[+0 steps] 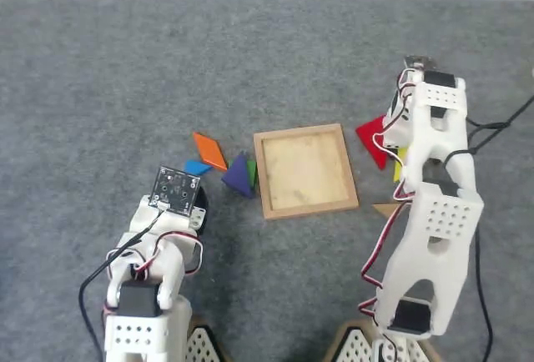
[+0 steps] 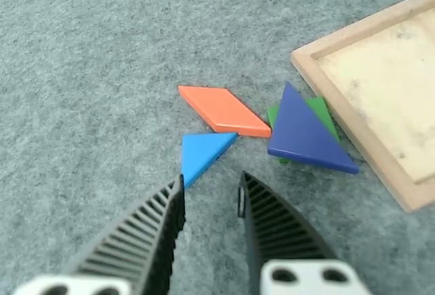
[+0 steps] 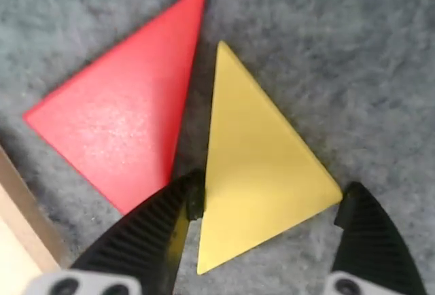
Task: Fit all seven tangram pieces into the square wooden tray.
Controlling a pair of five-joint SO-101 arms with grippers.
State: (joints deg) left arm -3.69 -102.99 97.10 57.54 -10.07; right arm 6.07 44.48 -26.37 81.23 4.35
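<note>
**Right gripper** (image 3: 272, 193): jaws spread wide and holding nothing, set astride the yellow triangle (image 3: 253, 166). One jaw stands at the narrow seam between that piece and the red triangle (image 3: 122, 118) just beside it. Whether it touches either piece is not clear.

**Position of pieces:** both lie on the carpet (image 1: 125, 70) outside the square wooden tray (image 1: 304, 131), off the side nearest the right arm. Any carry would therefore run toward the left arm.

**Left gripper** (image 2: 211, 186): parted and empty, near the blue triangle (image 2: 200, 153).
</note>
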